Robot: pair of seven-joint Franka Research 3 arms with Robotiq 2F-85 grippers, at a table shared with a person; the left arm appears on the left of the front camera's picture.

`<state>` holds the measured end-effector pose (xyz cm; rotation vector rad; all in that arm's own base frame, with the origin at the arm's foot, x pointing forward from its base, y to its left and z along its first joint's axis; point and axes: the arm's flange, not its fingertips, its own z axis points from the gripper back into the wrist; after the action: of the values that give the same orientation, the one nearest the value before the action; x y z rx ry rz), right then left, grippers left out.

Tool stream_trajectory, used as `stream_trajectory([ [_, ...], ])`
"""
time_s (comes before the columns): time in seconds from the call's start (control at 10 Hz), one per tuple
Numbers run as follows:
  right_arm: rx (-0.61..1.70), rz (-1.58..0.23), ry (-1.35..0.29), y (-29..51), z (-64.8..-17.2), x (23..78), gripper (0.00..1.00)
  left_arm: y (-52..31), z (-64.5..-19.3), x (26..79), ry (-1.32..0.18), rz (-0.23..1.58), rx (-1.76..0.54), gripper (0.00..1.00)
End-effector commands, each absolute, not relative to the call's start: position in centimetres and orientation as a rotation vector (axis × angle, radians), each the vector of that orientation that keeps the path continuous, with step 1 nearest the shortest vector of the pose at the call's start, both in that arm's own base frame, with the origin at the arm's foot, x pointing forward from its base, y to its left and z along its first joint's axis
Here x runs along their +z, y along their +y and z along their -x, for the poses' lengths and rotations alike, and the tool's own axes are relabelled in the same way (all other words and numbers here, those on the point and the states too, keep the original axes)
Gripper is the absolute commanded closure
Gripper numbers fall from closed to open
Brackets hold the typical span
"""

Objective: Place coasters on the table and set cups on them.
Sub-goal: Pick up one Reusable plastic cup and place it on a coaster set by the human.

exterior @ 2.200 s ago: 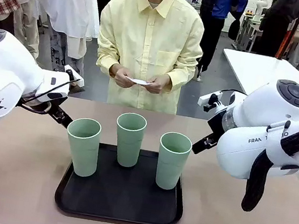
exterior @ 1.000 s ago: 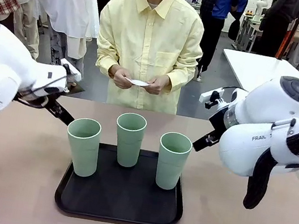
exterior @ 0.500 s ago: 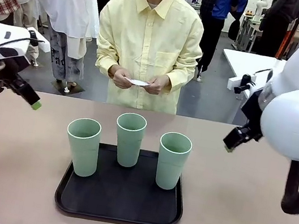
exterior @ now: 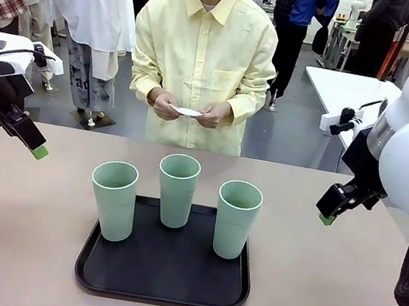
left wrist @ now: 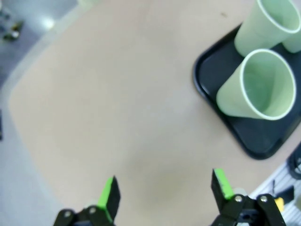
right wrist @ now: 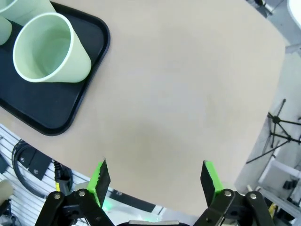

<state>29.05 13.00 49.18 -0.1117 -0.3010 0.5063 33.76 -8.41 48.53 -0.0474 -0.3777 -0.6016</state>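
- Wide apart and empty, both sets of jaws: the left gripper [left wrist: 164, 188] hangs over bare tabletop off the tray's left side, and the right gripper [right wrist: 154, 176] hangs over bare tabletop off its right side.
- Three tall pale mint-green plastic cups stand upright on a black rounded-square tray [exterior: 163, 276] in the middle of the large beige-pink matte table [exterior: 329, 299].
- The left cup [exterior: 113, 199] and the right cup [exterior: 236, 219] stand nearer the robot, and the middle cup [exterior: 177, 190] is farther back; none touches another.
- Across the table a person in a pale yellow shirt holds a small thin white coaster [exterior: 190, 112] flat between one hand [exterior: 167, 105] and the other hand [exterior: 219, 114], up off the table.
- Whether that is one disc or a stack, I cannot tell.
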Motion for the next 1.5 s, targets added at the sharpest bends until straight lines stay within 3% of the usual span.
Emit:
stream_trajectory([
  [0.0, 0.506, 0.115, -0.293, 12.9, -28.8, 49.3, 0.0, -8.4, -33.6, 48.4, -0.367, 0.049, -0.602, 0.0],
  [0.1, 0.533, -0.125, -0.323, 11.5, -29.8, 48.6, 0.0, -6.9, -34.2, 48.6, -0.357, 0.244, -0.632, 0.0],
  [0.3, 0.566, -0.667, -0.44, 7.5, -28.7, 49.1, 0.0, -1.2, -34.4, 50.0, -0.439, 0.84, -0.625, 0.0],
  [0.4, 0.56, -0.825, -0.47, 5.2, -27.6, 49.0, 0.0, 1.0, -34.1, 49.4, -0.488, 0.97, -0.589, 0.0],
  [0.9, 0.367, -1.024, -0.341, -3.9, -26.3, 43.6, 0.0, 11.4, -35.5, 45.8, -0.351, 1.135, -0.319, 0.0],
  [1.4, 0.259, -1.091, -0.341, -8.2, -24.6, 40.7, 0.0, 13.2, -36.7, 43.4, -0.276, 1.183, -0.17, 0.0],
])
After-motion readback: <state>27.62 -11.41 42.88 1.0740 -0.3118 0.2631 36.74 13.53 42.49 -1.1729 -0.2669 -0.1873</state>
